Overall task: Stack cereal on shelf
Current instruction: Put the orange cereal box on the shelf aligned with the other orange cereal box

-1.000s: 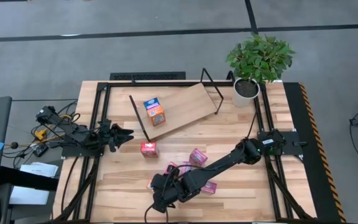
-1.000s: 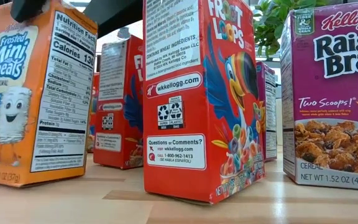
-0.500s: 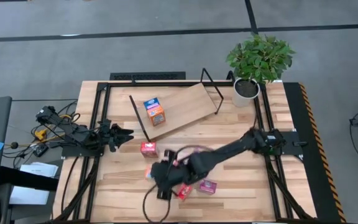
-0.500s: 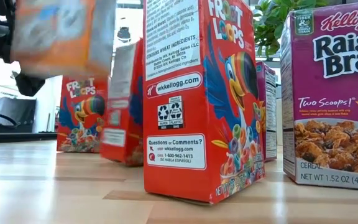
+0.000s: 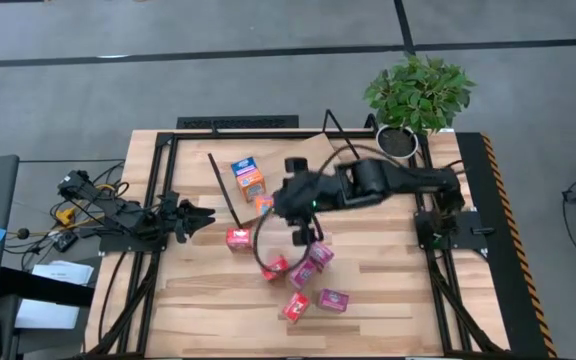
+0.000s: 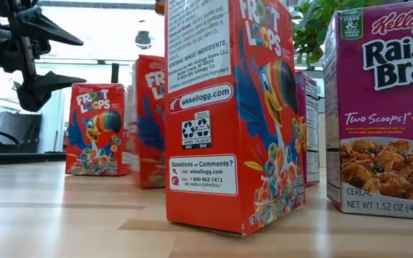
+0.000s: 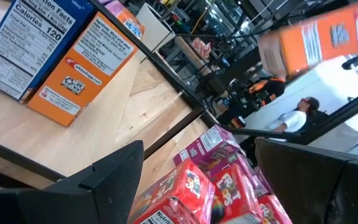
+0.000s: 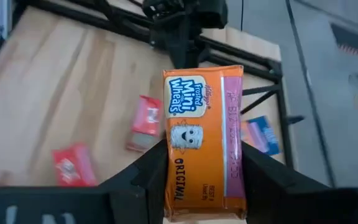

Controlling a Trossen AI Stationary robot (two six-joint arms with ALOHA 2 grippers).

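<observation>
The slatted wooden tabletop (image 5: 388,270) carries the tilted light plywood shelf board (image 5: 298,170) with thin black rod frames at both ends. The right arm reaches across from beside the potted green plant (image 5: 418,95), bent low over the board's near edge, its right gripper (image 8: 197,165) half closed on an orange Frosted Mini-Wheats cardboard box (image 8: 202,140), which sits flat between the two dark fingers, face towards the wrist camera. On the board stand a blue and an orange cereal box (image 5: 249,178). Just off the board's near edge lie small red and magenta cereal boxes (image 5: 303,275), scattered. The left gripper (image 5: 196,220) waits beside the board's left end, jaws spread wide and empty.
</observation>
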